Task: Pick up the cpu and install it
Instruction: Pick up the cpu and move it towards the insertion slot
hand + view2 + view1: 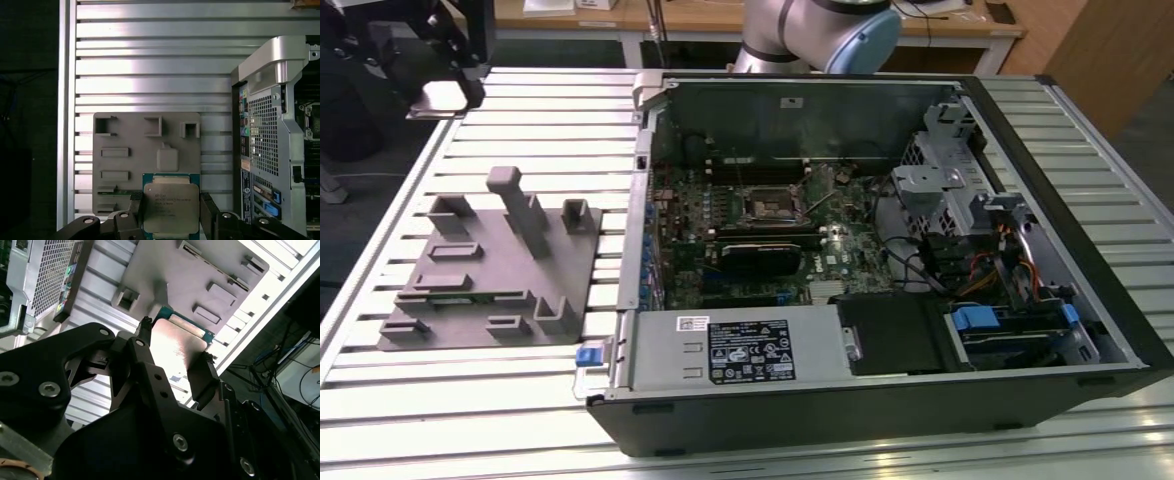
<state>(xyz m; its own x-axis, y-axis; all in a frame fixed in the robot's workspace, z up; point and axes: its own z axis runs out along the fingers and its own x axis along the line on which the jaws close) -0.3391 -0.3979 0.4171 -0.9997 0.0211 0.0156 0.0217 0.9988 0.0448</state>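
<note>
since the fingers [136, 207] clamp the cpu [171, 207] by opposite edges, its underside is probably free for seating; grey fixture [125, 150] beyond their tips.

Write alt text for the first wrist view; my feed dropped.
The gripper clamps the cpu between its jaws by two opposite edges, silver metal top facing the camera. Behind it lies the grey fixture on a slatted metal table, and the perforated rear panel of a computer case stands beside the fixture.
</note>
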